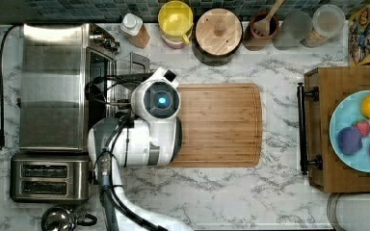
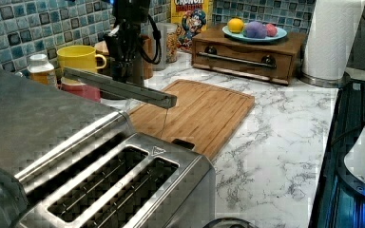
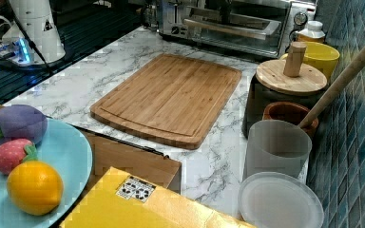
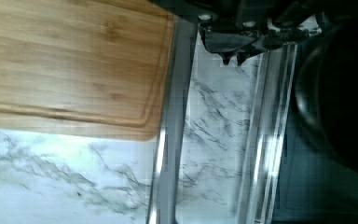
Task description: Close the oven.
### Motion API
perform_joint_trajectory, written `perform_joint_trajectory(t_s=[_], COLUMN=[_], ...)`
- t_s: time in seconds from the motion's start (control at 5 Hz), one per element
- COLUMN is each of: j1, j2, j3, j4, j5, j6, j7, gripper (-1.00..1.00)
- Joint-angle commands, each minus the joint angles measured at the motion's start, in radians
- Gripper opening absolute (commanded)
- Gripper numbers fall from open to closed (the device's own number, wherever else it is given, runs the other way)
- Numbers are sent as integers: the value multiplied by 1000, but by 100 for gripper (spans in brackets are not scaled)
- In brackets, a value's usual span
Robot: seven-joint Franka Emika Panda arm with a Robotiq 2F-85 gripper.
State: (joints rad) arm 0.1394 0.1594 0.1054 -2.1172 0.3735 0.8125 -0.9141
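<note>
Oven (image 1: 53, 86): long axis along the top view's left edge; door half open, toward the cutting board (image 1: 219, 125).
Gripper (image 4: 233, 58): fingers together, holding nothing.

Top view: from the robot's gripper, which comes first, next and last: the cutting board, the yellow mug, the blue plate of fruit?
The gripper is hidden under the arm's wrist in the top view, so I measure from there.
1. Cutting board, right beside the wrist, on the top view's right.
2. Yellow mug, at the back wall.
3. Blue plate, far at the top view's right edge.
</note>
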Motion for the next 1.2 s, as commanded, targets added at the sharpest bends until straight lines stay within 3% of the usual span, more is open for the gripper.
perform_joint_trajectory(t_s=[0.2, 0.4, 0.6, 0.8, 1.0, 1.2], j1=[120, 117, 98, 80, 77, 61], j2=[-44, -71, -134, -187, -266, -260], j3=[98, 114, 132, 149, 160, 162], j4=[169, 151, 94, 59, 25, 75], j5=[-293, -297, -229, -250, -302, -410], j6=[-72, -54, 11, 56, 89, 5], j7=[306, 319, 284, 323, 414, 567], gripper=[-100, -100, -100, -100, -100, -100])
